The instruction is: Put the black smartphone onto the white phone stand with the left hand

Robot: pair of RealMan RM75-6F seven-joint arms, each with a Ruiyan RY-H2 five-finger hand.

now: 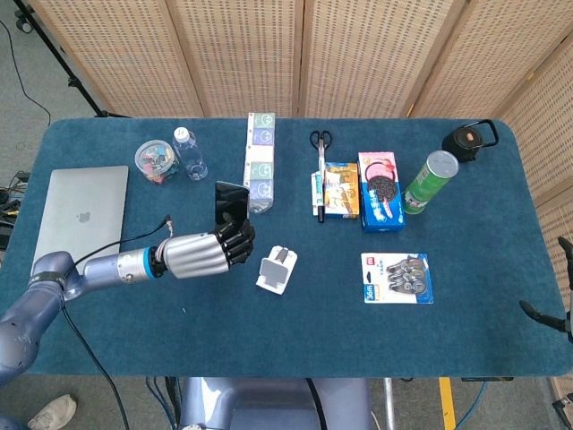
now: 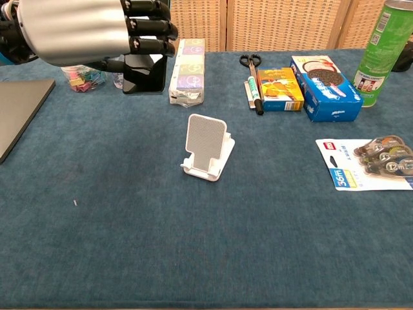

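My left hand [image 1: 208, 253] [image 2: 97, 31] grips the black smartphone [image 1: 230, 200] [image 2: 143, 72] and holds it upright in the air, left of and slightly behind the white phone stand [image 1: 277, 269] [image 2: 206, 148]. The stand sits on the blue table with its slanted back plate facing the chest camera and nothing on it. My fingers [image 2: 147, 27] wrap the phone's upper part; its lower end shows beneath them. At the far right edge of the head view a small part of my right hand [image 1: 553, 315] shows; its fingers are too cut off to read.
A silver laptop [image 1: 79, 219] lies at the left. Along the back stand a clip jar [image 1: 154, 160], a water bottle [image 1: 189, 153], a long pack [image 1: 260, 163], scissors [image 1: 320, 140], snack boxes [image 1: 360, 189], a green can [image 1: 428, 182]. A tape pack [image 1: 397, 278] lies right.
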